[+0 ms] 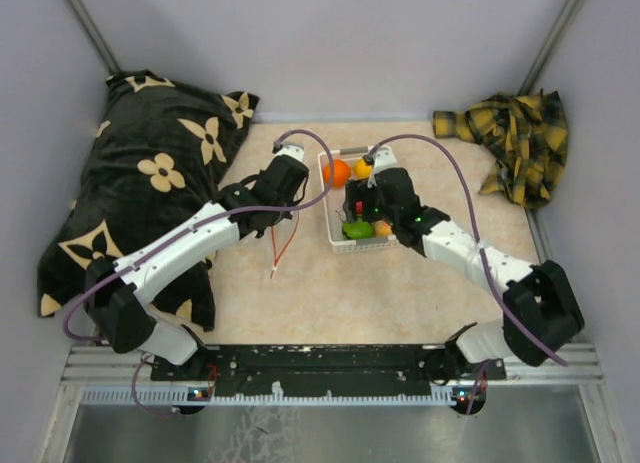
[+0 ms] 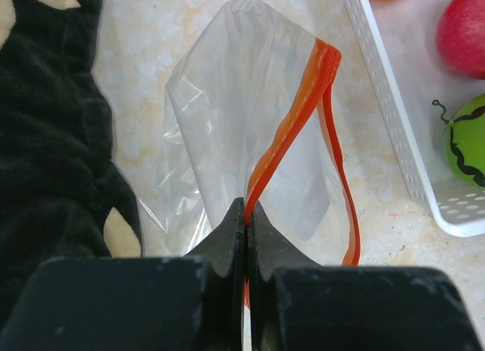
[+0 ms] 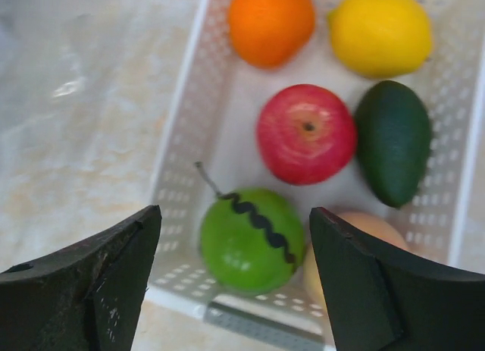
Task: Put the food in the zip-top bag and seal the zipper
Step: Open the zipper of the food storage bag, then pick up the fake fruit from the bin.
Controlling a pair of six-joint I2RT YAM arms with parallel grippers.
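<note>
1. A beige marbled table (image 1: 300, 293) stands between pale walls. A black flowered pillow (image 1: 140, 183) lies along its left edge and a yellow plaid cloth (image 1: 515, 143) is bunched in the far right corner.
2. A white basket (image 3: 182, 131) sits mid-table, nearer the far edge, holding all six pieces of food. The orange (image 3: 270, 21) and lemon (image 3: 381, 30) are at its far end, the apple (image 3: 305, 133) and avocado (image 3: 392, 141) in the middle, and the lime (image 3: 250, 241) and peach (image 3: 364, 230) at its near end.
3. The right gripper (image 3: 235, 222) hangs over the basket's near end, above the lime. Its fingers are spread wide and grip nothing.
4. The clear bag (image 2: 235, 116) hangs just left of the basket, apart from it, between basket and pillow.
5. The left gripper (image 2: 248, 214) has its fingers pressed together on one lip of the red-orange zipper (image 2: 303, 101). The other lip curves loose to the right, leaving the mouth gaping and the zipper unsealed.
</note>
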